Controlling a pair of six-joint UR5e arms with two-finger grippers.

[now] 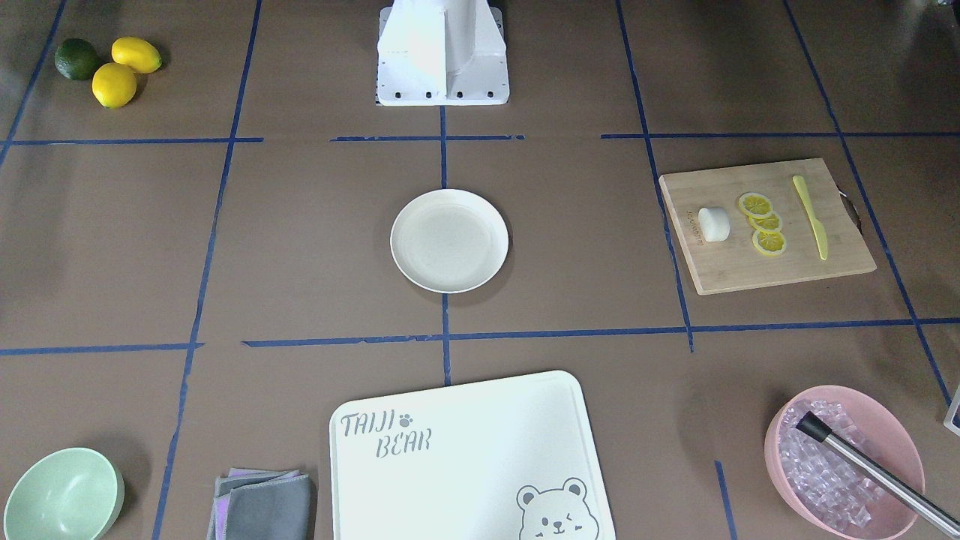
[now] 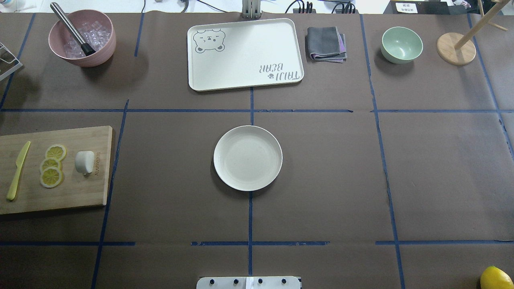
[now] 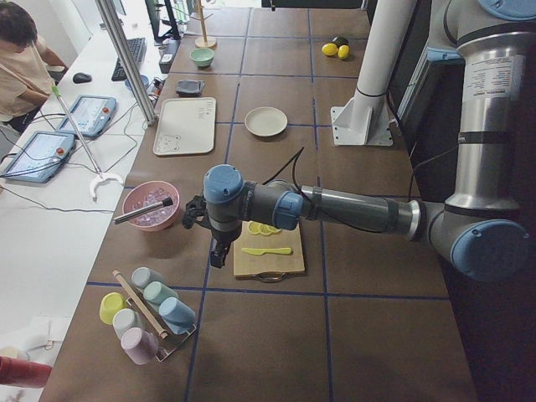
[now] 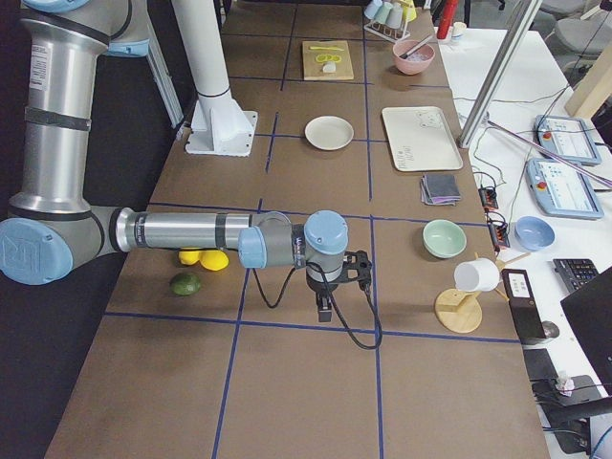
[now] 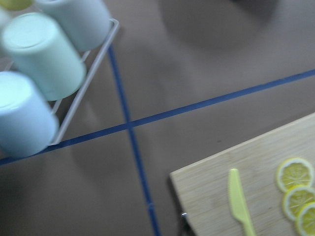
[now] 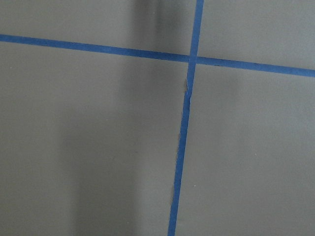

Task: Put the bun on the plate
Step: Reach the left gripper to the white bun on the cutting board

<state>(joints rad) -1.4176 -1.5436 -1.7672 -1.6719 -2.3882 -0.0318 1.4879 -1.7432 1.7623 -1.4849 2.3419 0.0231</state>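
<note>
The bun (image 2: 84, 162) lies on the wooden cutting board (image 2: 80, 192) at the robot's left end of the surface (image 2: 168, 168). It is just beside a row of lemon slices (image 2: 52, 165), with a yellow knife (image 2: 18, 170) beyond them. The plate (image 2: 247, 157) sits bare at the middle, well apart from the board.

The left end effector (image 3: 219, 251) hangs by the board's outer, knife-side end, so the bun lies from it across the board toward the middle, past knife and slices. Only a side view shows it, and it is open. The right end effector (image 4: 325, 308) hangs over bare paper at the opposite end, where two lemons (image 4: 203, 258) and a lime (image 4: 185, 283) lie, and it is open too. The left arm is plainly the nearer. The bun's long axis seems to run away from the robot, so a grasp across its short width would likely suit.

The surface is brown paper gridded with blue tape (image 2: 250, 224). It also carries a pink bowl (image 2: 104, 44) of ice, a bear-printed tray (image 2: 241, 60), a folded grey cloth (image 2: 325, 43) and a mint bowl (image 2: 401, 44). Beside it, a person (image 3: 21, 59) sits at a white surface with tablets.
</note>
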